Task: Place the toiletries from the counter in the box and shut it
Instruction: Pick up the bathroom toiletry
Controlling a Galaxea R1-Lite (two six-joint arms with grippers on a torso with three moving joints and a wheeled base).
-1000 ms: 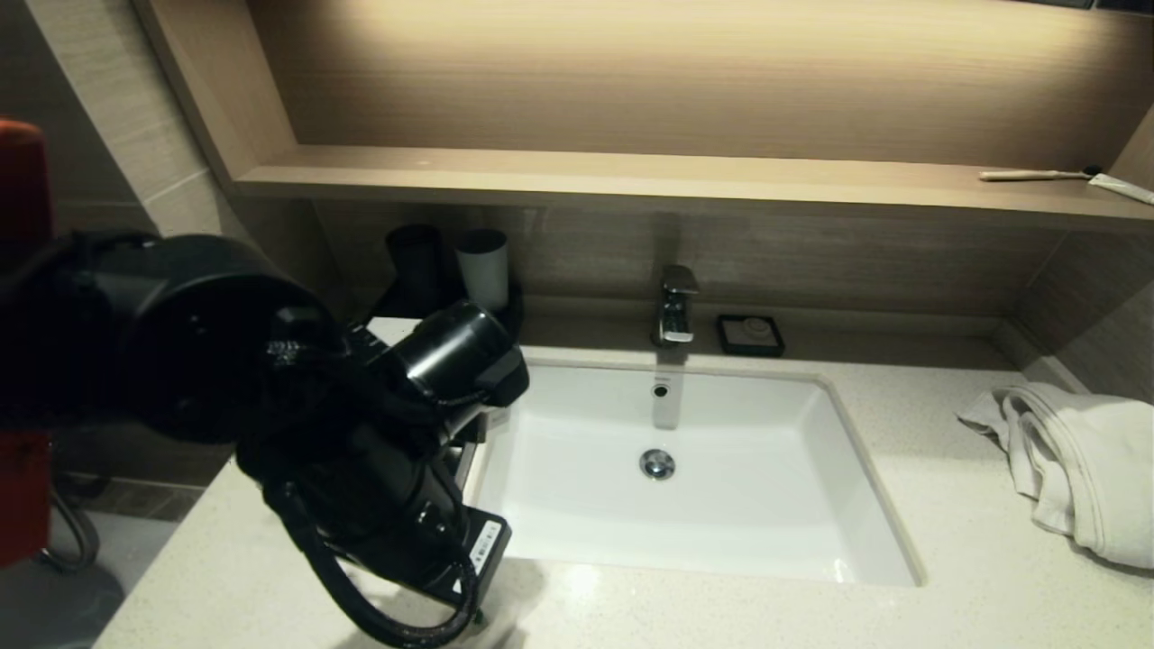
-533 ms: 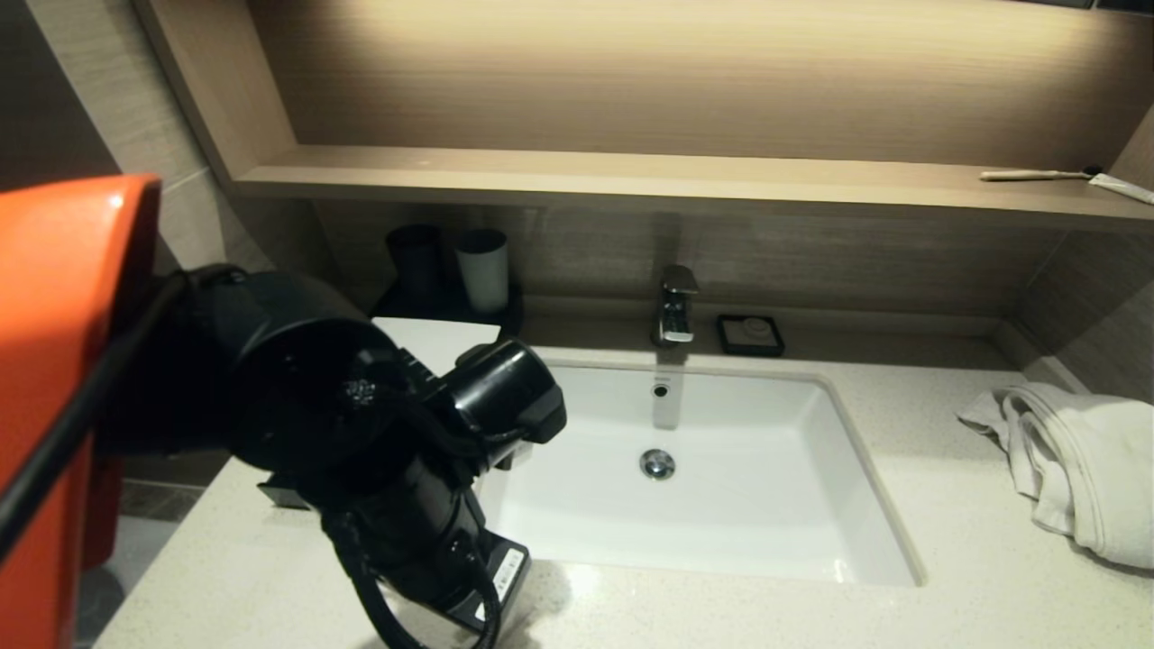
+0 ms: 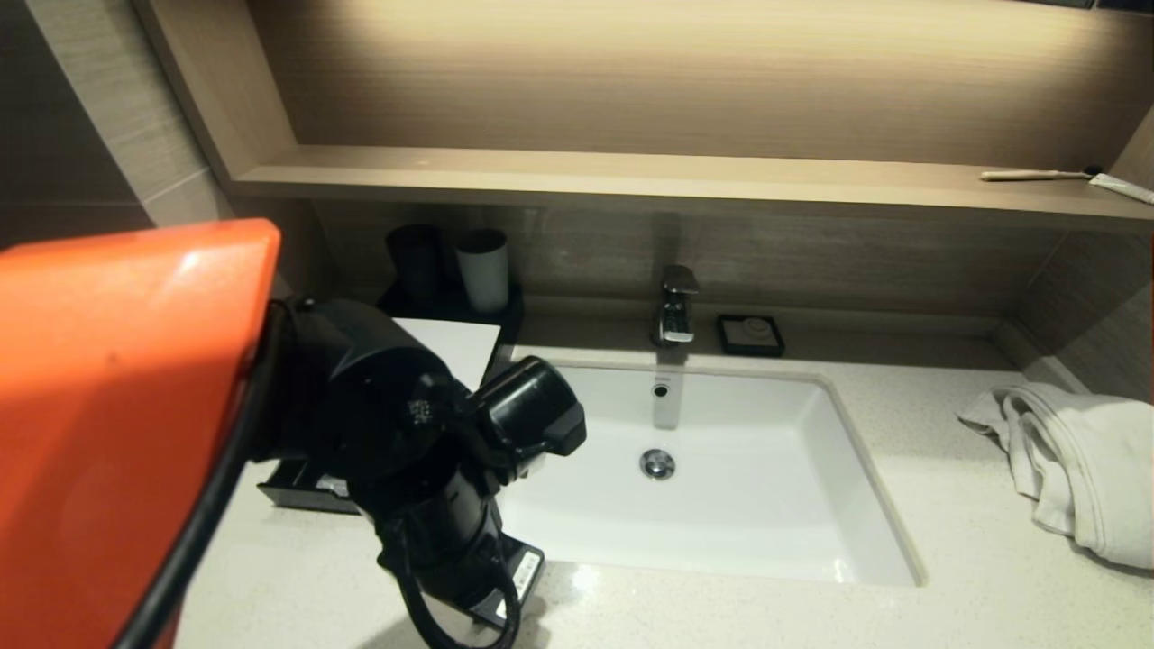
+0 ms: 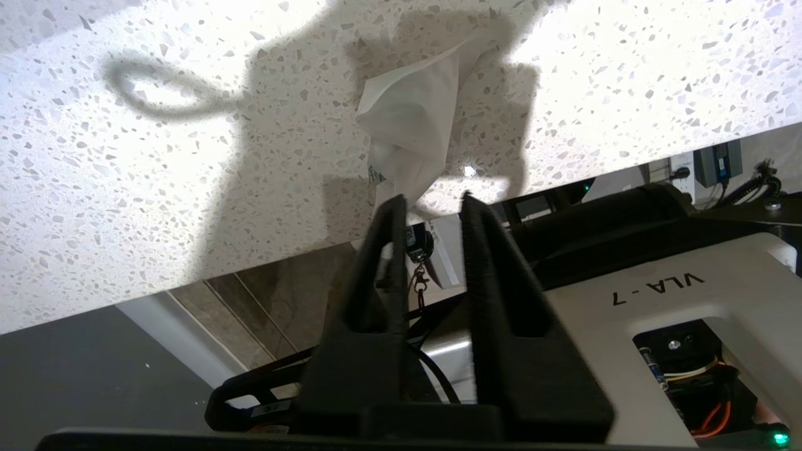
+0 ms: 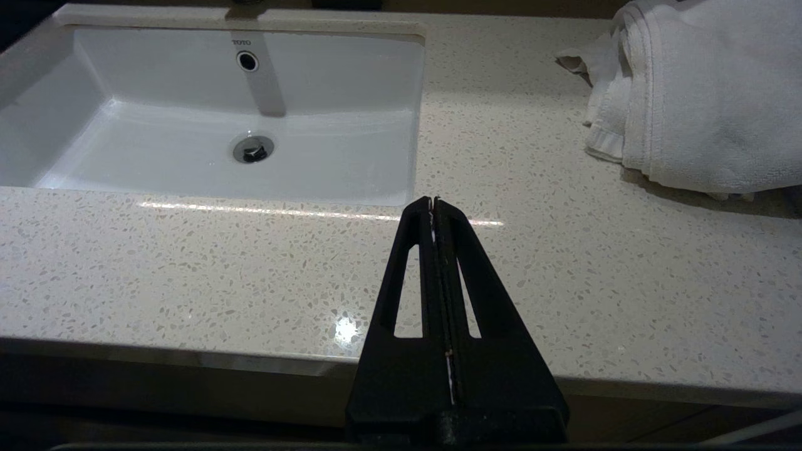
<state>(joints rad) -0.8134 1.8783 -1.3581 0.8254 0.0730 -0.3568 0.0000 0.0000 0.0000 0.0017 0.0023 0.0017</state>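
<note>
Fingers of the left gripper point(image 4: 432, 203) are standing slightly apart at the counter's point(image 4: 156, 188) front edge, with the small white sachet point(image 4: 410, 134) lying crumpled on the stone just beyond their tips, not clamped. Beside the basin point(image 3: 721, 478), the box point(image 3: 451, 341) is sitting with its drawer pulled out. Over the counter edge, the right gripper point(image 5: 433, 202) is hanging pressed together.

A light wooden shelf point(image 3: 631, 180) runs across the upper frame, warmly lit from above against a wood-grain back wall point(image 3: 685, 72). Below centre stands a chrome tap point(image 3: 676, 306). Grey tiled wall point(image 3: 117, 108) fills the upper left; a white towel point(image 3: 1082, 460) lies at right.
</note>
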